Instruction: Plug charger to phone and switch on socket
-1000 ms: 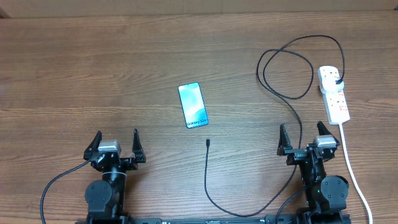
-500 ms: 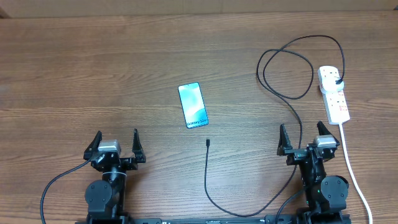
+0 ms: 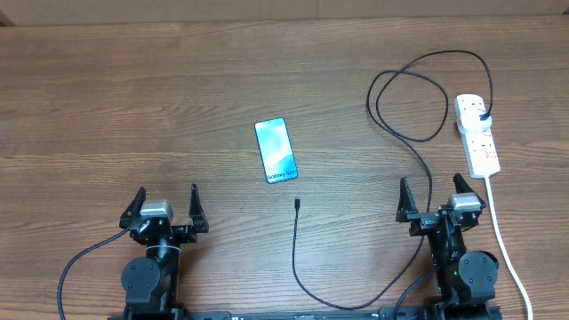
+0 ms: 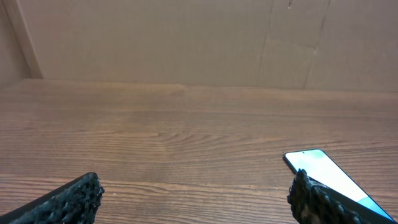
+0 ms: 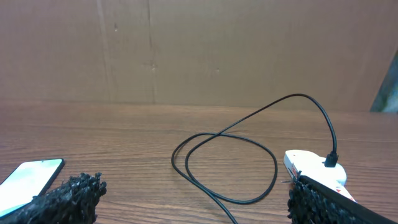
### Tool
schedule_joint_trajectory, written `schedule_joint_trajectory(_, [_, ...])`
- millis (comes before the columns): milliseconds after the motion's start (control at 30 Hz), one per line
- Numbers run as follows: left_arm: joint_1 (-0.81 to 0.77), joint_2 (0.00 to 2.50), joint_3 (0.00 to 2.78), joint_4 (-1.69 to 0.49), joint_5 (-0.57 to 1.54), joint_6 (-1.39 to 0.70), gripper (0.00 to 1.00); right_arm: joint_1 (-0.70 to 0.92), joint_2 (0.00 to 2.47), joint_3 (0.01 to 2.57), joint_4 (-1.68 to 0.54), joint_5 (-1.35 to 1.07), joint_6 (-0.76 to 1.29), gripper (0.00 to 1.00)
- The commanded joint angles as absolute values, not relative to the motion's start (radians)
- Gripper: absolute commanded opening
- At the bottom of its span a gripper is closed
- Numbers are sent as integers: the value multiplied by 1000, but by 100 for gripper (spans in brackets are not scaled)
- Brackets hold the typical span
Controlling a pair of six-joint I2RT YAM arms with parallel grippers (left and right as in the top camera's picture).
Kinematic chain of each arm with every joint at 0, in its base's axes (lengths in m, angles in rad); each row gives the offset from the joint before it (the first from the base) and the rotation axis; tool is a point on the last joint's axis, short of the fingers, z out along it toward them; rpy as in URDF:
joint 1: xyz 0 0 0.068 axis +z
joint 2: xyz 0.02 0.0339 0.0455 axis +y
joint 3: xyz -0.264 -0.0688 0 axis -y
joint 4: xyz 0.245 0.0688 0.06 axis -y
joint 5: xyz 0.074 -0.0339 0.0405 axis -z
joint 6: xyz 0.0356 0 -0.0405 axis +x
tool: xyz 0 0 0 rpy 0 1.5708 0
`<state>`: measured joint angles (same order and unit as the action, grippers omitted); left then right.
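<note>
The phone [image 3: 276, 150] lies face up in the table's middle, cyan screen lit; it also shows in the left wrist view [image 4: 323, 174] and the right wrist view [image 5: 31, 175]. The charger's black cable [image 3: 409, 98] loops from its plug [image 3: 483, 116], seated in the white socket strip [image 3: 476, 135], round to a loose connector tip [image 3: 297, 204] just below the phone. The cable loop [image 5: 230, 152] and socket [image 5: 314, 165] show in the right wrist view. My left gripper [image 3: 165, 207] and right gripper [image 3: 436, 197] are open and empty near the front edge.
The socket's thick white cord [image 3: 507, 249] runs down the right side past my right arm. The black cable passes close by the right gripper. A brown cardboard wall [image 4: 186, 37] stands behind the table.
</note>
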<state>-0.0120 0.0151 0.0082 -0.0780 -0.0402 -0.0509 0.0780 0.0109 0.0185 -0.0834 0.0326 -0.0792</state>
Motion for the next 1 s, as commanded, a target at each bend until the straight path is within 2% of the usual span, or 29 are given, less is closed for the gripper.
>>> schedule_joint_trajectory(0, [-5, 6, 6, -78, -35, -37, 100, 72, 3, 8, -81, 31, -80, 100])
schedule_joint_trajectory(833, [-5, 6, 6, -78, -35, -37, 100, 72, 3, 8, -81, 31, -80, 100])
schedule_joint_trajectory(967, [-5, 6, 6, -76, 20, -73, 100, 72, 3, 8, -81, 31, -80, 100])
